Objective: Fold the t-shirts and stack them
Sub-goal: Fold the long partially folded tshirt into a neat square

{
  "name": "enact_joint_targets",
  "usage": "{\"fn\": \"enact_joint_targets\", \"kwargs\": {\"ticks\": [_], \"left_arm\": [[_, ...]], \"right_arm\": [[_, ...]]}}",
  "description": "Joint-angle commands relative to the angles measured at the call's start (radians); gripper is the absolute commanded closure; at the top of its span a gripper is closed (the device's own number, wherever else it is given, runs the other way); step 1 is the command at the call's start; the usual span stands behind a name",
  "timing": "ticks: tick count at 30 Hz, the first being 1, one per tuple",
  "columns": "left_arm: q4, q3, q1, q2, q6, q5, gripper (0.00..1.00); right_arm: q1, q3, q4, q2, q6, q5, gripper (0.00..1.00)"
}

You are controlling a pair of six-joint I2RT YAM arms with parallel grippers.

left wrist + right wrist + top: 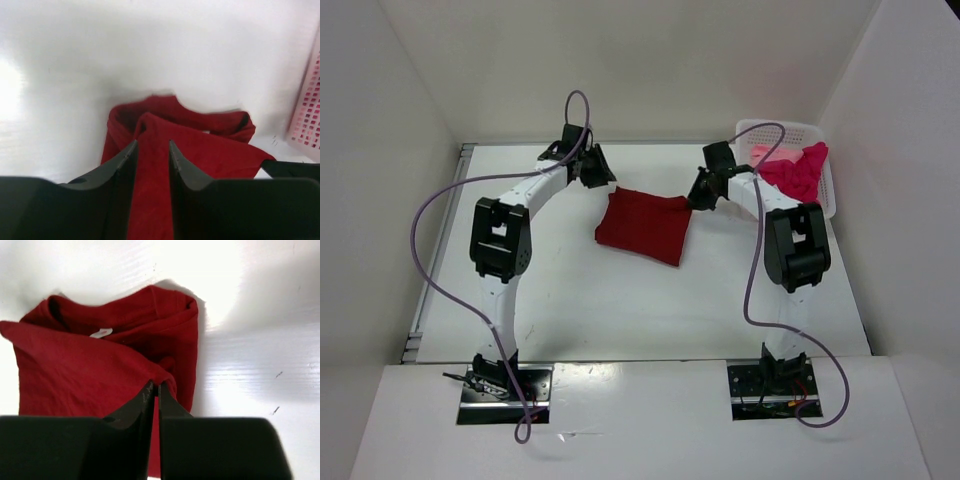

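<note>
A dark red t-shirt [645, 228], folded into a rough rectangle, lies on the white table at mid-back. My left gripper [603, 180] is at its far left corner; in the left wrist view the narrow-set jaws [152, 145] are empty above the red cloth [210, 150]. My right gripper [698, 195] is at its far right corner, pinched shut [156, 386] on a fold of the shirt [75, 365]. A small white tag [101, 333] shows at the collar. A magenta-pink t-shirt [798, 172] and pale pink cloth [760, 153] lie in the basket.
The white perforated basket [825, 190] stands at the back right corner, close behind the right arm; its wall shows in the left wrist view [310, 110]. White walls enclose the table on three sides. Purple cables loop off both arms.
</note>
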Motion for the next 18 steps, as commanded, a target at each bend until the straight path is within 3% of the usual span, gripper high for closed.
{"fn": "enact_joint_targets", "kwargs": {"ticks": [1, 5, 9, 10, 14, 18], "left_arm": [[0.041, 0.135, 0.007, -0.004, 0.025, -0.025, 0.48], [0.041, 0.128, 0.007, -0.054, 0.043, 0.004, 0.42], [0.123, -0.083, -0.039, -0.168, 0.024, 0.117, 0.62], [0.150, -0.168, -0.057, -0.201, 0.024, 0.133, 0.64], [0.231, -0.406, -0.107, -0.245, -0.025, 0.208, 0.69], [0.277, -0.498, -0.107, -0.251, -0.043, 0.208, 0.69]], "right_arm": [[-0.010, 0.120, 0.006, 0.000, -0.023, 0.036, 0.81], [-0.010, 0.174, -0.019, -0.012, -0.033, 0.036, 0.65], [0.016, 0.119, -0.011, -0.100, -0.038, 0.013, 0.61], [0.021, 0.094, 0.004, -0.114, -0.026, -0.002, 0.65], [0.109, -0.086, 0.118, -0.155, 0.016, -0.088, 0.98], [0.157, -0.163, 0.211, -0.131, 0.047, -0.179, 0.99]]}}
